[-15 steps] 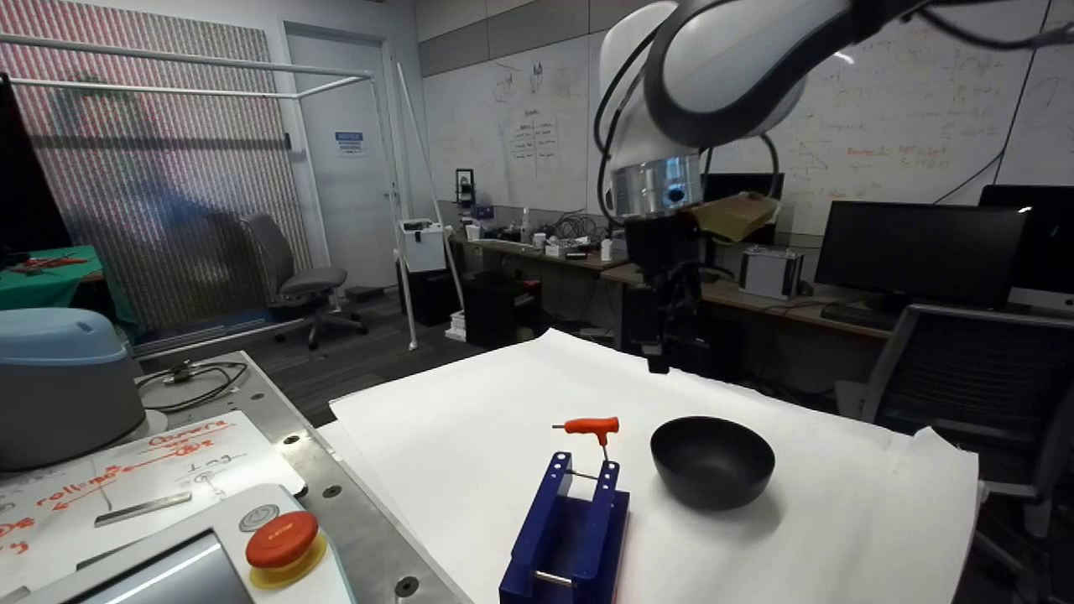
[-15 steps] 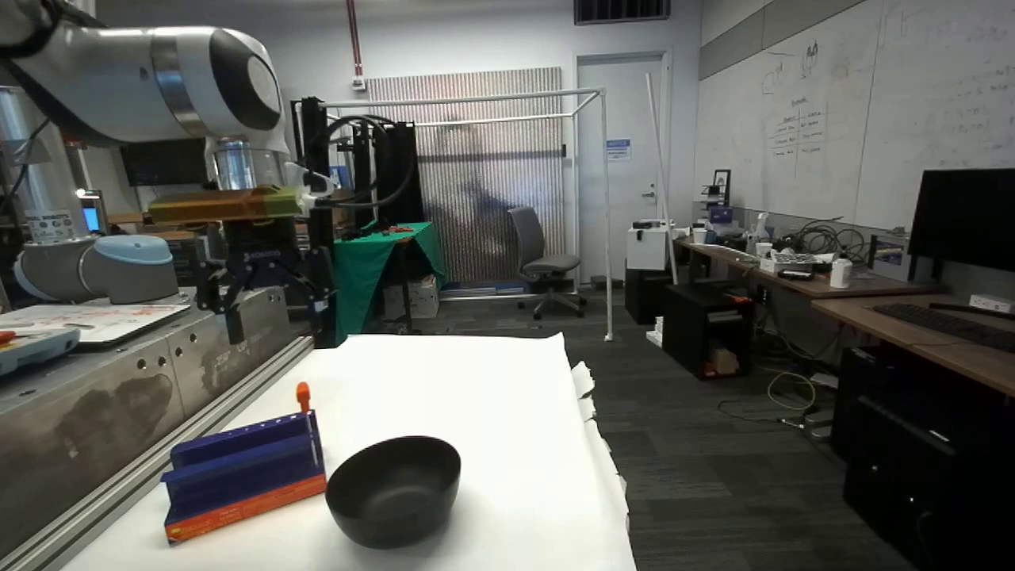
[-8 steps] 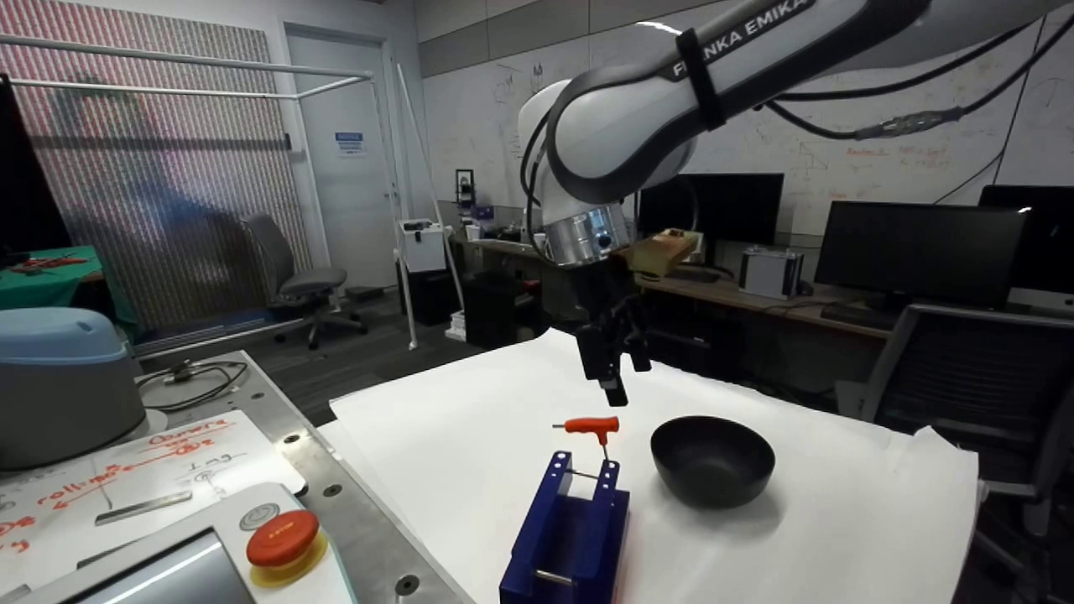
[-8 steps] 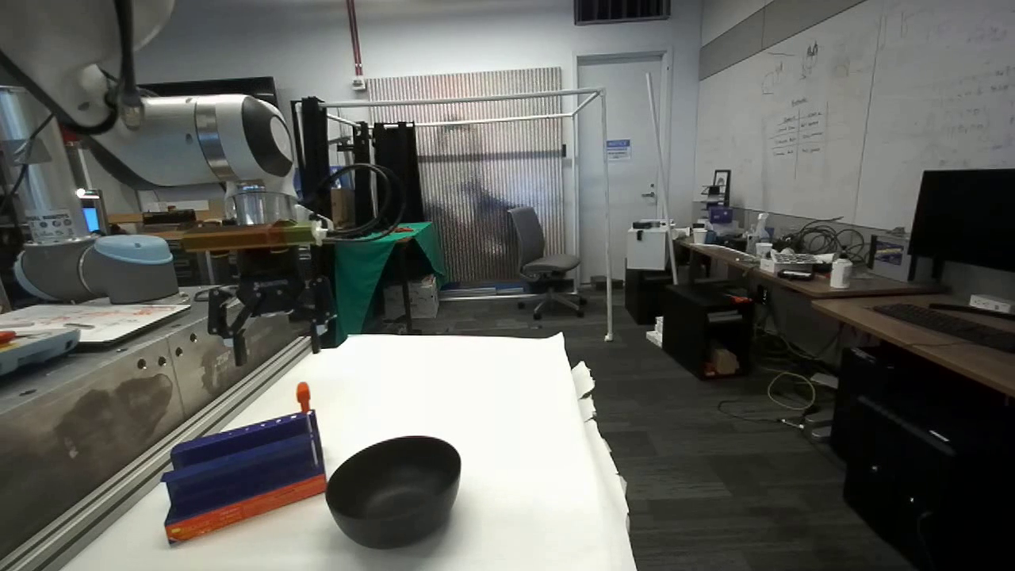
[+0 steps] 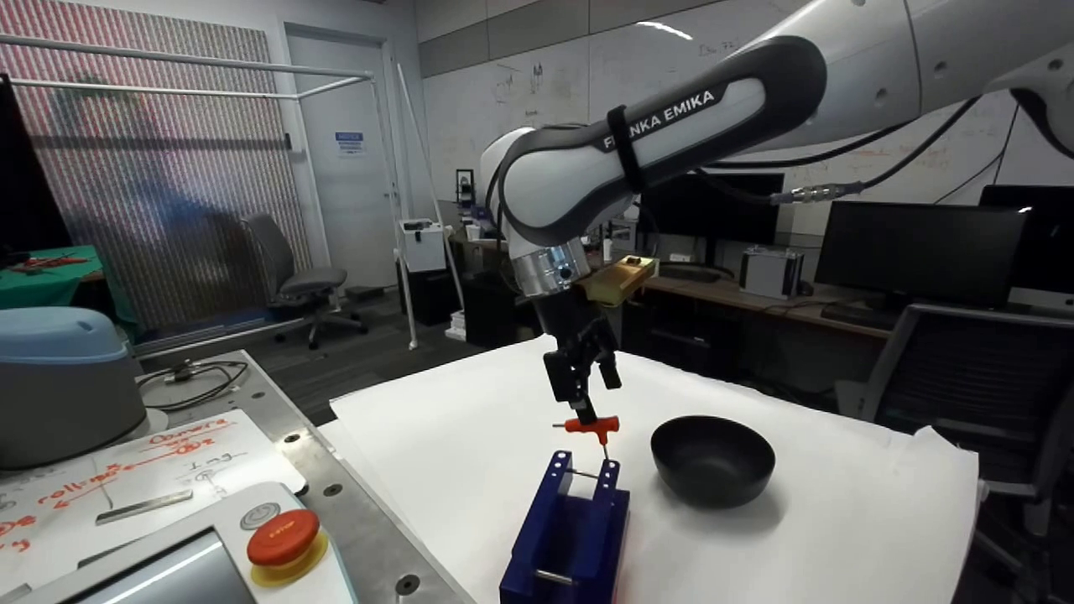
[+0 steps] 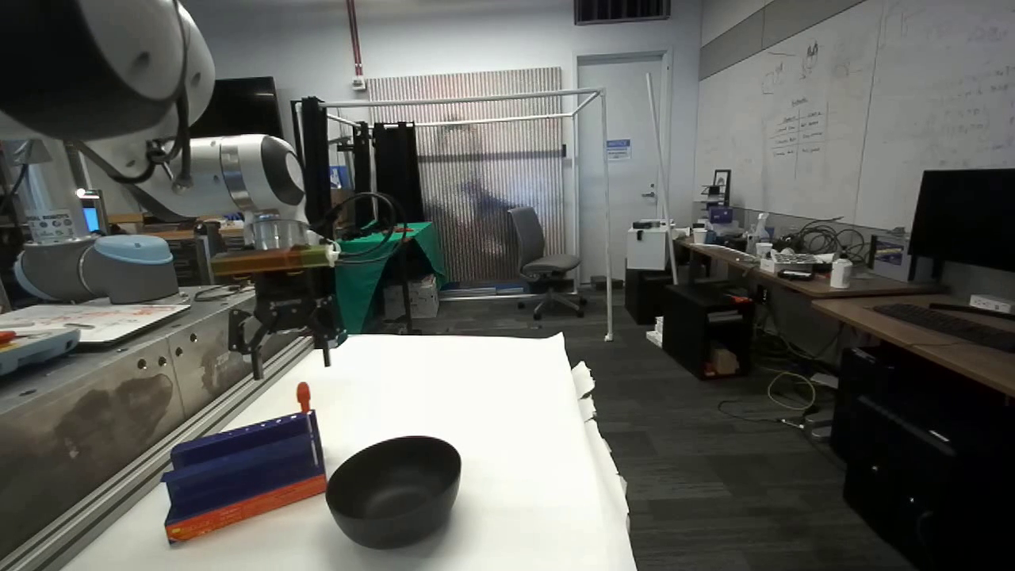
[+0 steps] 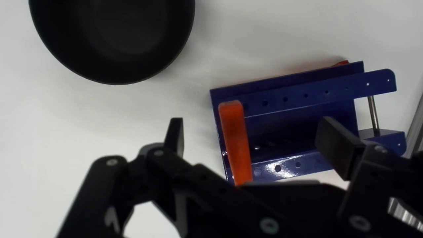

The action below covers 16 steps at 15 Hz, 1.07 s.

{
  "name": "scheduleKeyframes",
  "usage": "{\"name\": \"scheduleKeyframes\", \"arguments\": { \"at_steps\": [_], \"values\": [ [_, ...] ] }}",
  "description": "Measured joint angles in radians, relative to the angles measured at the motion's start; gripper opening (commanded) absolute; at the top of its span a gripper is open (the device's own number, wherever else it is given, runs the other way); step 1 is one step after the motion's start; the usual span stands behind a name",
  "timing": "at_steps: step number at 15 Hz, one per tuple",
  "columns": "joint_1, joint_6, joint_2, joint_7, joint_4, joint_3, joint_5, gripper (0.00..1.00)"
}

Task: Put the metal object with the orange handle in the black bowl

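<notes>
The metal object with the orange handle stands upright at one end of the blue holder; its orange crosswise handle (image 5: 602,427) is on top and a thin metal rod goes down into the holder. The handle also shows in an exterior view (image 6: 303,393) and in the wrist view (image 7: 234,138). The black bowl (image 5: 713,495) stands on the white sheet beside the holder, also seen in an exterior view (image 6: 381,530) and the wrist view (image 7: 115,72). My gripper (image 5: 600,396) is open and empty above the handle, which lies between its fingers (image 7: 257,140) in the wrist view, nearer the left finger.
The blue holder (image 5: 537,528) with rows of holes lies on the white-covered table (image 6: 507,476). A metal bench (image 6: 230,357) runs along the table's edge. A red stop button (image 5: 282,537) and a whiteboard panel (image 5: 210,470) are near it.
My gripper has come down and across toward the orange handle, moving left in an exterior view. It has stayed open. The tool, holder and bowl have not moved.
</notes>
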Motion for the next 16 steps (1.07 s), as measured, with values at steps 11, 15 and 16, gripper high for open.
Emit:
{"name": "scheduleKeyframes", "arguments": {
  "at_steps": [11, 15, 16],
  "values": [
    [-0.001, -0.096, 0.147, -0.004, 0.170, -0.023, 0.005, 0.27],
    [-0.001, -0.122, 0.160, -0.010, 0.201, -0.021, 0.010, 0.09],
    [-0.001, -0.123, 0.160, -0.010, 0.206, -0.018, 0.011, 0.13]
  ]
}}
